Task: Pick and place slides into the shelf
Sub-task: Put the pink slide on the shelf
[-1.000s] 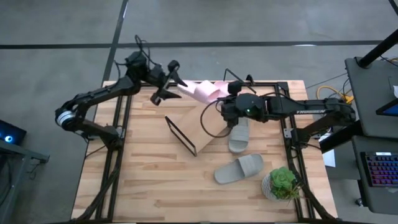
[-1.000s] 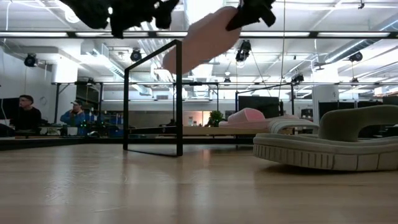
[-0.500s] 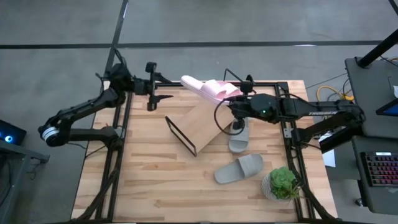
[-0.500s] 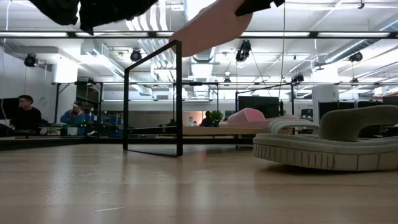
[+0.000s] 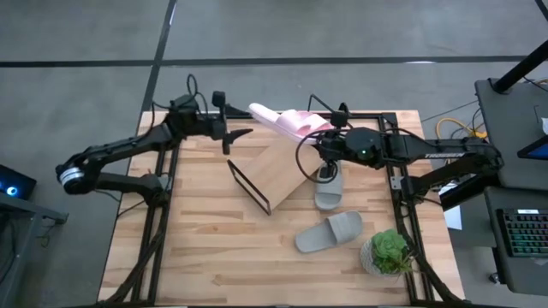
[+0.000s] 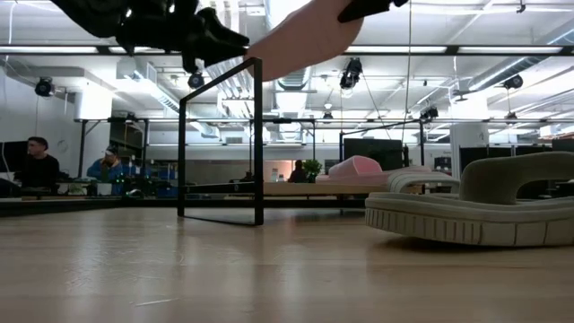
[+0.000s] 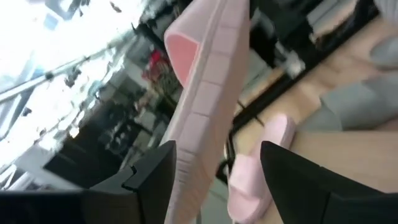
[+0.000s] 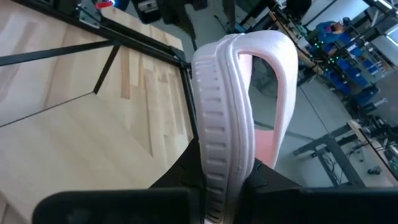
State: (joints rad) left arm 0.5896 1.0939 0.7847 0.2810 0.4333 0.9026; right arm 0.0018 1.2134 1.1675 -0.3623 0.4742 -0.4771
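Above shelf [image 5: 276,171]: right tool [image 5: 318,135] clamps pink slide [image 5: 287,121].

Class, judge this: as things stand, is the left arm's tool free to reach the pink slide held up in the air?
Probably yes: the left tool is open, empty and pointing at the raised pink slide, with nothing between them; the right tool holds its other end.

We see a butcher-block worktop [image 5: 205,248] filling the frame's centre. On it rest the slanted shelf [image 5: 272,174] at centre, two grey slides [image 5: 330,232] [image 5: 329,190] to its right and lower right, and a potted plant [image 5: 388,253] at the lower-right corner.
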